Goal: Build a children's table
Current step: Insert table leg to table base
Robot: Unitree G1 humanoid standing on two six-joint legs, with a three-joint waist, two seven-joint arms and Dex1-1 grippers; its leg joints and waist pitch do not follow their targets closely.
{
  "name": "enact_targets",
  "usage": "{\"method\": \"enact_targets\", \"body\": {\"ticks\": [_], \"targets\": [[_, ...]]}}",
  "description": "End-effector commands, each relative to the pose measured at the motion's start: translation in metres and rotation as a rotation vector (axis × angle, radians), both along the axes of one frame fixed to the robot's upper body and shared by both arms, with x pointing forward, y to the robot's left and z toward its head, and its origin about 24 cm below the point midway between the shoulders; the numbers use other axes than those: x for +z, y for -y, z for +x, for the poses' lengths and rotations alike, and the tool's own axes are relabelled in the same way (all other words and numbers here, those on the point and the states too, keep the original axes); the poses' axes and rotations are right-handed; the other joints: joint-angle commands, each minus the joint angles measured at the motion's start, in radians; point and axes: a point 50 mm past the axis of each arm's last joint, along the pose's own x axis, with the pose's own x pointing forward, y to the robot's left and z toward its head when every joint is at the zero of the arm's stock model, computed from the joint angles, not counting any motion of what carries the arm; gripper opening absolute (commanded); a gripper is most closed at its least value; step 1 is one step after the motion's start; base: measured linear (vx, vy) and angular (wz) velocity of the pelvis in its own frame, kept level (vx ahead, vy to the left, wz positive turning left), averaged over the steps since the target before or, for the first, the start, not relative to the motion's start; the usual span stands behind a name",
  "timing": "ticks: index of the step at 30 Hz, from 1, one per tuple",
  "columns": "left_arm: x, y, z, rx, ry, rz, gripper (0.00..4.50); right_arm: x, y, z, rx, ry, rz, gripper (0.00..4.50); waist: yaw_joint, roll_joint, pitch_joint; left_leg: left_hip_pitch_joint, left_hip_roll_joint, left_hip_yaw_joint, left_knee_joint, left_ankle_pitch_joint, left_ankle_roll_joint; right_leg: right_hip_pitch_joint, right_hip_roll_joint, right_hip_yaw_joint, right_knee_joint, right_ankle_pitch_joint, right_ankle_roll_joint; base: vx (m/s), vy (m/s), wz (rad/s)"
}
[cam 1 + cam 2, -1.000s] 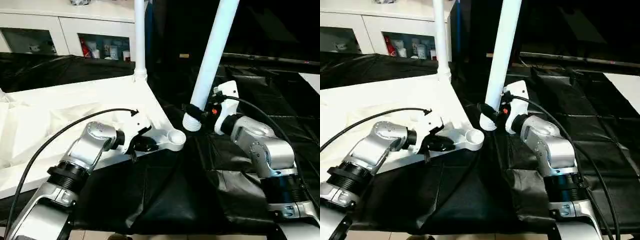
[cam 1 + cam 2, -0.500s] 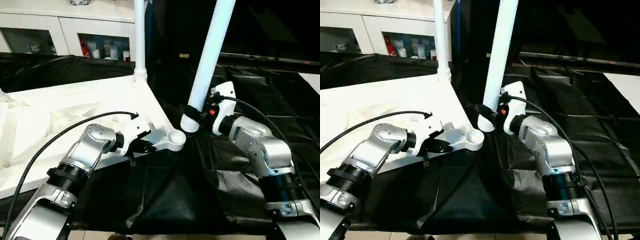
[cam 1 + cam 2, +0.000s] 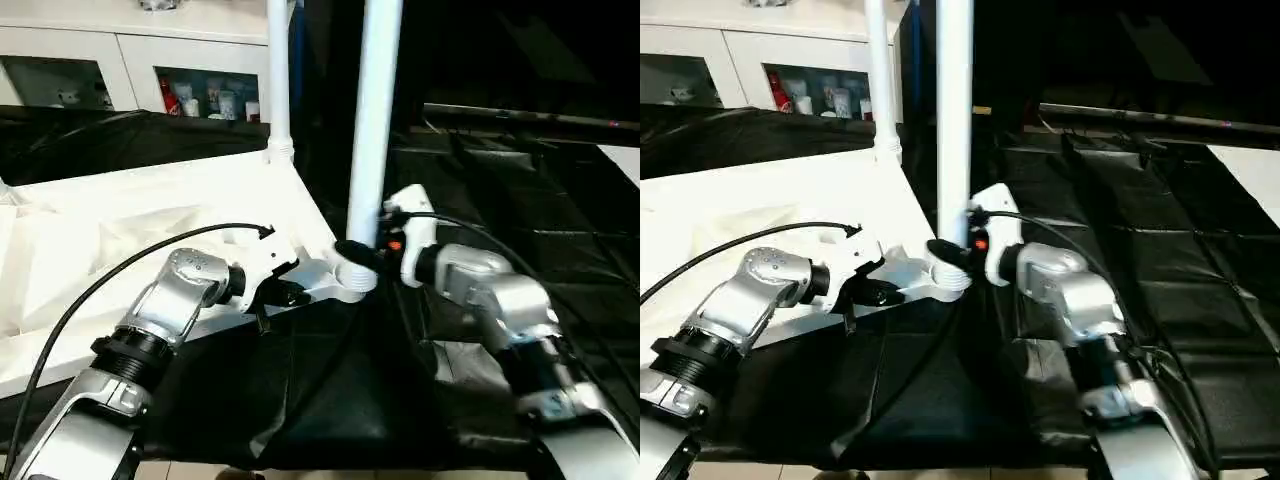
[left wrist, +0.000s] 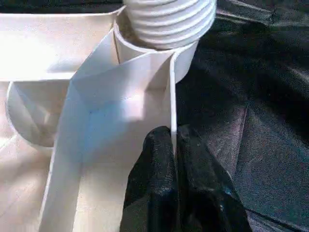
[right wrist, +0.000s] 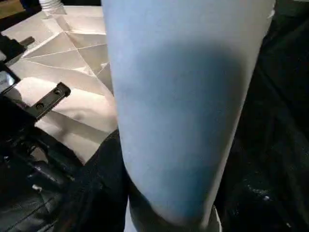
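Your left end effector [image 4: 173, 159] is clenched on the tabletop [image 3: 150, 215] rim to steady it while your right end effector [image 3: 362, 255] grips the leg [image 3: 373, 130], upright with its threaded end in the near corner socket [image 4: 181, 60].

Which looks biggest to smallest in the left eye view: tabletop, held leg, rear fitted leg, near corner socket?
1. tabletop
2. held leg, thick and near the camera, gripped by the right end effector
3. rear fitted leg, thinner; it stands farther off, so true size is unsure
4. near corner socket, mostly hidden by the held leg
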Motion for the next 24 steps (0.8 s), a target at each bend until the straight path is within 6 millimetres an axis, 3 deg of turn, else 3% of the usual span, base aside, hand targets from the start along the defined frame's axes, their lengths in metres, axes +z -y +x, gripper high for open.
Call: {"method": "enact_targets", "body": {"ticks": [1, 7, 16, 17, 19, 24], "targets": [[0.006, 0.004, -0.002, -0.031, 0.017, -0.103, 0.0, -0.003, 0.002, 0.002, -0.008, -0.003, -0.023, 1.9, 0.003, -0.008, -0.074, 0.022, 0.04, -0.014, -0.077, -0.28, -0.032, 0.038, -0.083, 0.049, -0.088, -0.337, -0.166, 0.0, 0.0, 0.0], [0.007, 0.004, -0.002, -0.028, 0.022, -0.108, 0.0, -0.006, 0.0, 0.007, -0.01, 0.005, -0.01, 1.9, 0.003, -0.007, -0.075, 0.02, 0.039, -0.013, -0.077, -0.267, -0.029, 0.04, -0.081, 0.049, -0.085, -0.309, -0.17, 0.0, 0.0, 0.0], [0.007, 0.003, 0.0, 0.015, 0.05, -0.117, 0.0, -0.022, 0.005, 0.001, -0.029, -0.031, 0.048, 1.9, 0.003, -0.004, -0.074, 0.023, 0.04, -0.014, -0.078, -0.295, -0.028, 0.039, -0.082, 0.05, -0.089, -0.339, -0.166, 0.0, 0.0, 0.0], [0.008, 0.003, 0.003, 0.044, 0.064, -0.131, 0.0, -0.033, 0.012, -0.004, -0.081, -0.059, 0.109, 1.9, 0.005, 0.006, -0.074, 0.024, 0.04, -0.014, -0.078, -0.3, -0.029, 0.037, -0.082, 0.051, -0.09, -0.332, -0.169, 0.0, 0.0, 0.0], [0.009, 0.003, 0.004, 0.054, 0.068, -0.137, 0.0, -0.038, 0.014, -0.006, -0.102, -0.069, 0.128, 1.9, 0.006, 0.001, -0.075, 0.024, 0.04, -0.014, -0.078, -0.305, -0.027, 0.039, -0.083, 0.05, -0.092, -0.332, -0.171, 0.0, 0.0, 0.0], [0.011, 0.001, 0.006, 0.079, 0.08, -0.139, 0.0, -0.061, 0.024, -0.018, -0.177, -0.101, 0.165, 1.9, 0.007, 0.006, -0.074, 0.026, 0.04, -0.016, -0.08, -0.336, -0.025, 0.036, -0.083, 0.048, -0.096, -0.372, -0.171, 0.0, 0.0, 0.0]]}}
